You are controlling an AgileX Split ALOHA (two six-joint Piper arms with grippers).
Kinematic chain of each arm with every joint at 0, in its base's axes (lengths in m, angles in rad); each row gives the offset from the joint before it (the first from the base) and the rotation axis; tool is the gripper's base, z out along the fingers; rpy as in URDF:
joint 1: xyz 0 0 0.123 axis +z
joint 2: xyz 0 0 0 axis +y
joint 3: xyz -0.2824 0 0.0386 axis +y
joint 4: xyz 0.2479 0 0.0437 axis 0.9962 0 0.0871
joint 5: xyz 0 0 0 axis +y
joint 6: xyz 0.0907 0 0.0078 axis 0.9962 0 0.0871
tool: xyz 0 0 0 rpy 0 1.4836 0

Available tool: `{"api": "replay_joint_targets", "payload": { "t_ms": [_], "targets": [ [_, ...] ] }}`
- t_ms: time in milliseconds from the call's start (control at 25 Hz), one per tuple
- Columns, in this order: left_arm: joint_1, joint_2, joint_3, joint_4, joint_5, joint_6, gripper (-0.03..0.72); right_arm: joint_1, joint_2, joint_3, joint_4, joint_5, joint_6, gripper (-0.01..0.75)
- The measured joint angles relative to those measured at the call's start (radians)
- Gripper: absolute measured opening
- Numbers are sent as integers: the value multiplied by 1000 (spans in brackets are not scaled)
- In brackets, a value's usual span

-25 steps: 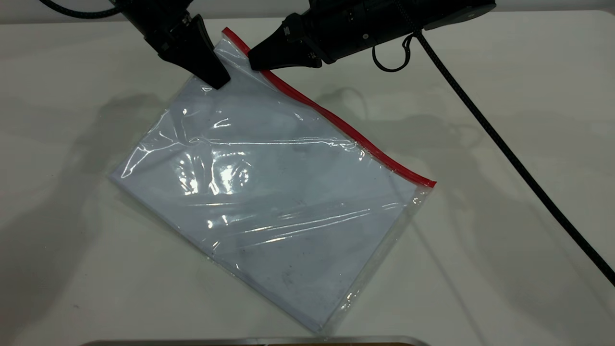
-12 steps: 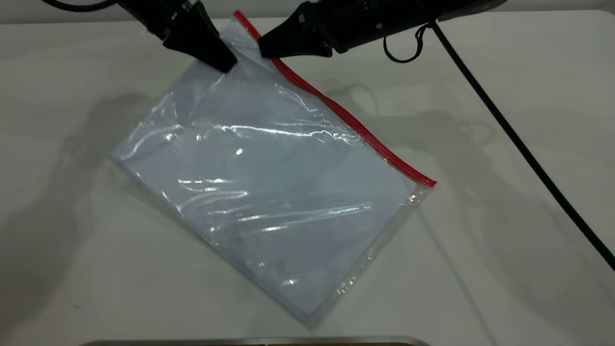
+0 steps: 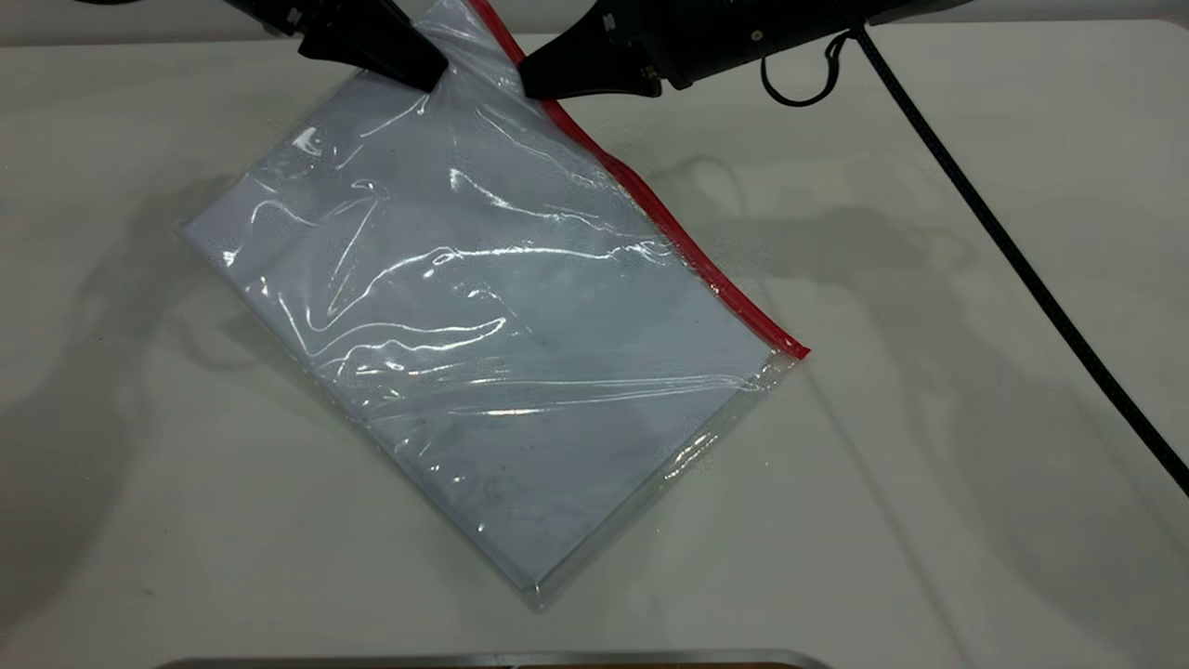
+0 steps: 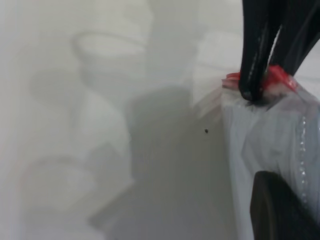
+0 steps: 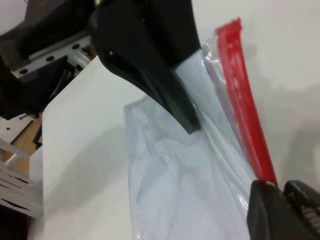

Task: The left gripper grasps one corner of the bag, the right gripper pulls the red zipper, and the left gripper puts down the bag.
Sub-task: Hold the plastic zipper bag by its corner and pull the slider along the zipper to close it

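Note:
The bag, clear and crinkly with white sheets inside, lies slanted on the table with its far corner lifted. The red zipper runs along its right long edge. My left gripper is shut on the bag's far corner, beside the zipper's end. My right gripper is shut on the red zipper just to the right of it. In the left wrist view the right gripper's fingers pinch the red zipper. In the right wrist view the left gripper's finger presses the bag beside the zipper.
The right arm's thick black cable runs across the table's right side, with a small cable loop near the gripper. A metal edge shows at the near side. The white table surrounds the bag.
Both grippers have moved toward the far edge and upward with the bag's corner. The bag's far end has risen and its near corner has slid leftward and farther away.

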Motion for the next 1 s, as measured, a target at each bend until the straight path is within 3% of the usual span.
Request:
{"api": "replay_joint_targets", "payload": {
  "t_ms": [240,480,1000],
  "targets": [
    [0,0,0,-37,-5,15,53,-23,-2,-2,-130,-8,17,37],
    [32,0,0,-69,-2,31,53,-47,0,-1,-427,-41,106,39],
    [41,0,0,-93,-10,31,53,-96,7,0,-881,11,444,44]
  ]
}}
